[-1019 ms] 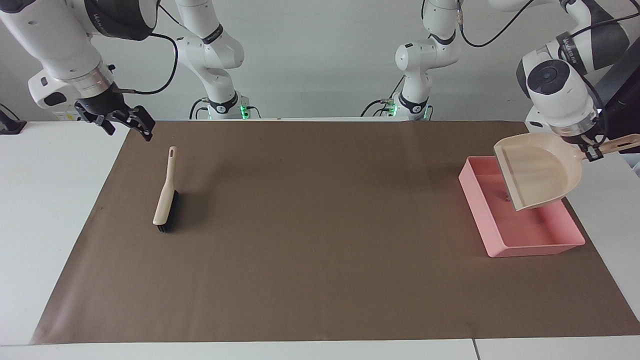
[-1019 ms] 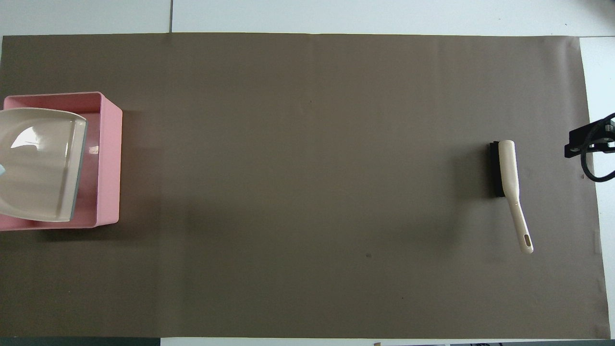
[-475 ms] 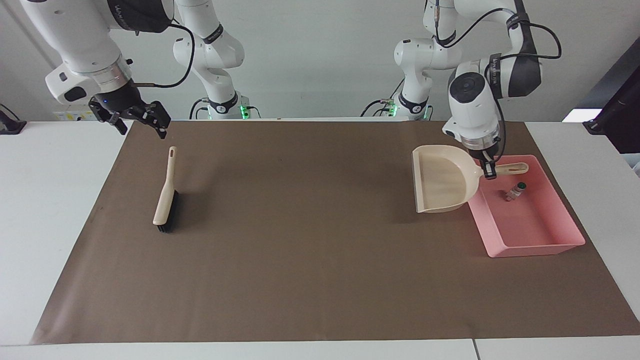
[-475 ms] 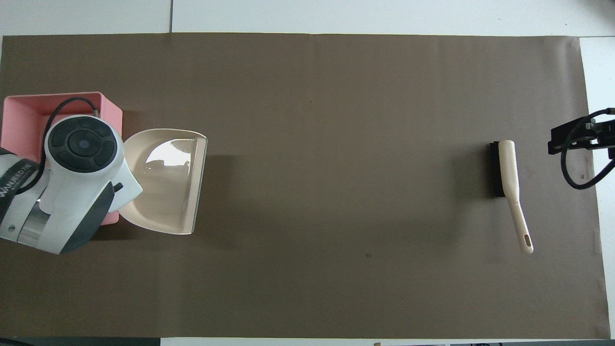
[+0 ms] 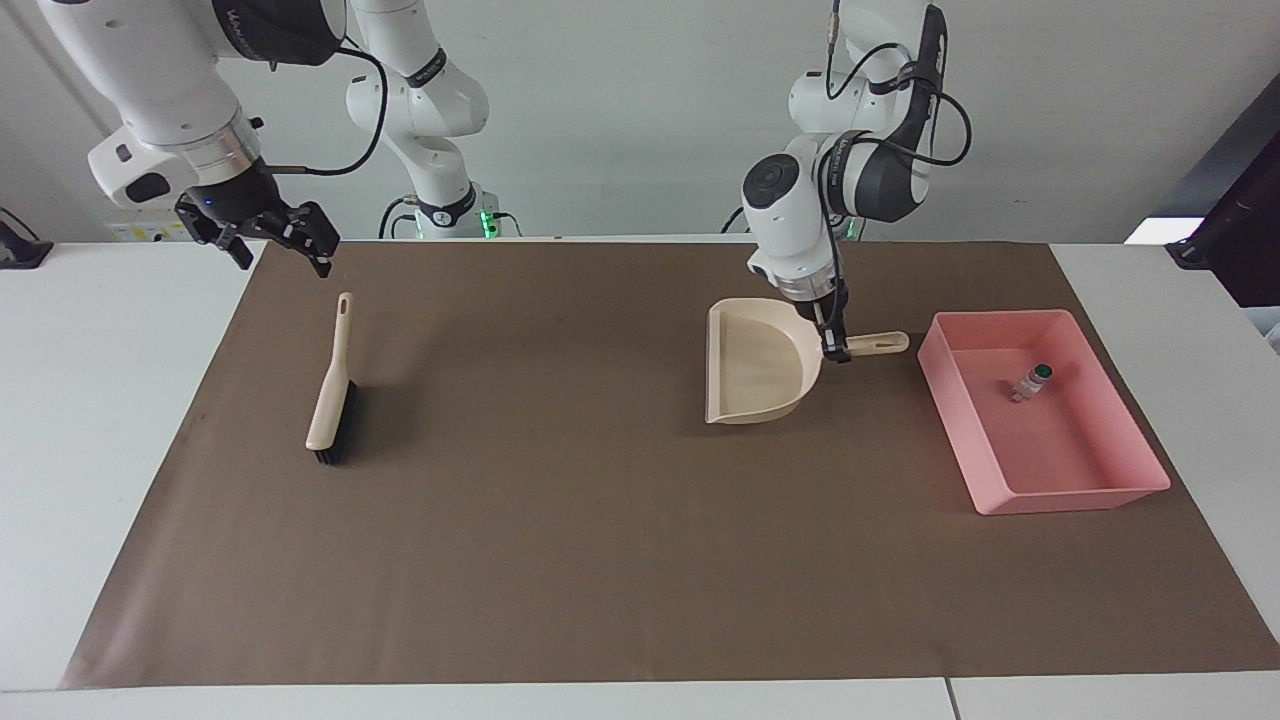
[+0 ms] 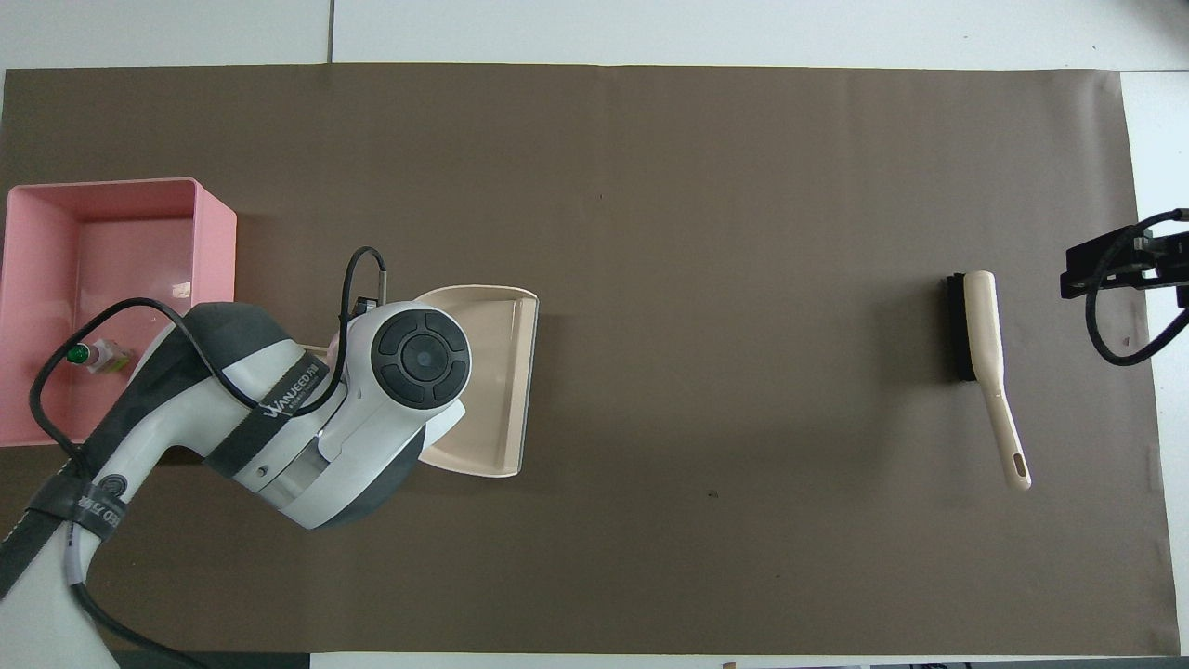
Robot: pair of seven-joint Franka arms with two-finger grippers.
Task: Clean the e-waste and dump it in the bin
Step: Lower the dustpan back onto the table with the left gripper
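Dustpan (image 5: pixel 760 360): handle clenched in my left hand (image 5: pixel 836 352), just above the counter (image 5: pixel 600 560). E-waste (image 5: pixel 1030 381) in bin (image 5: pixel 1100 492) beside that hand. I lower flat, then release. Right hand (image 5: pixel 262 238) released, waiting over brush (image 5: pixel 330 400).

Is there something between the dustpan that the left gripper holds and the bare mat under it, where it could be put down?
Nothing visible. The left gripper is shut on the handle of the dustpan, between the pink bin and the brush. The mat around it is bare; the green-tipped piece lies in the bin.
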